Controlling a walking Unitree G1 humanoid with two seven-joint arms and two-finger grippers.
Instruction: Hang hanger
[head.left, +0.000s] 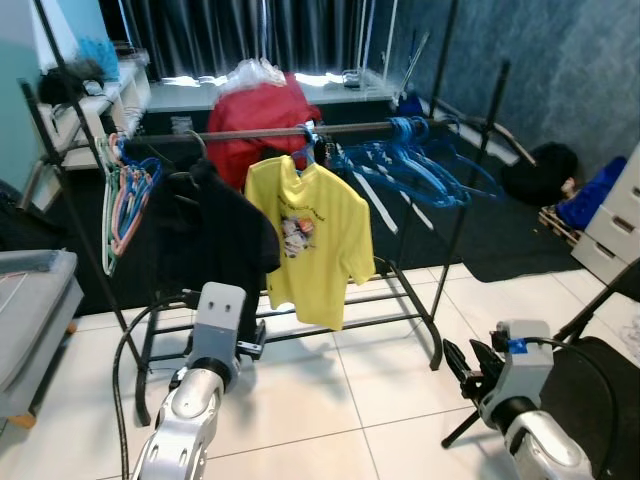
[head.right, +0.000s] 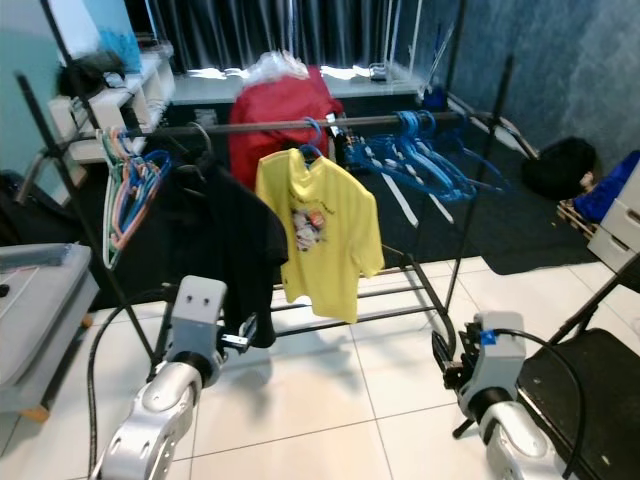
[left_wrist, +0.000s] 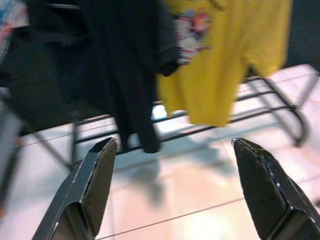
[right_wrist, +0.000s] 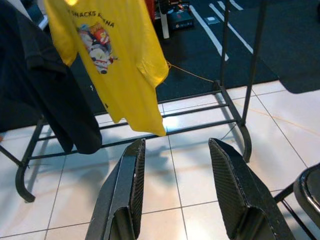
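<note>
Tools (left_wrist: 170, 190) (right_wrist: 175, 195) wide open, empty, near rack (head.left: 300, 132)

Ahead of the left end effector (left_wrist: 170, 195) and the right end effector (right_wrist: 175, 190), both with fingers parted over the floor (head.left: 330, 400), stands the clothes rack (head.left: 260, 132). On its rail, a dark garment (head.left: 215, 235) hangs straight before the left end effector, with a T-shirt (head.left: 315, 235) beside it toward the right end effector. Empty hangers (head.left: 420, 160) bunch further right, more hangers (head.left: 125, 190) hang at the rail's left end, and a chair (head.left: 600, 390) sits right of the right end effector.
</note>
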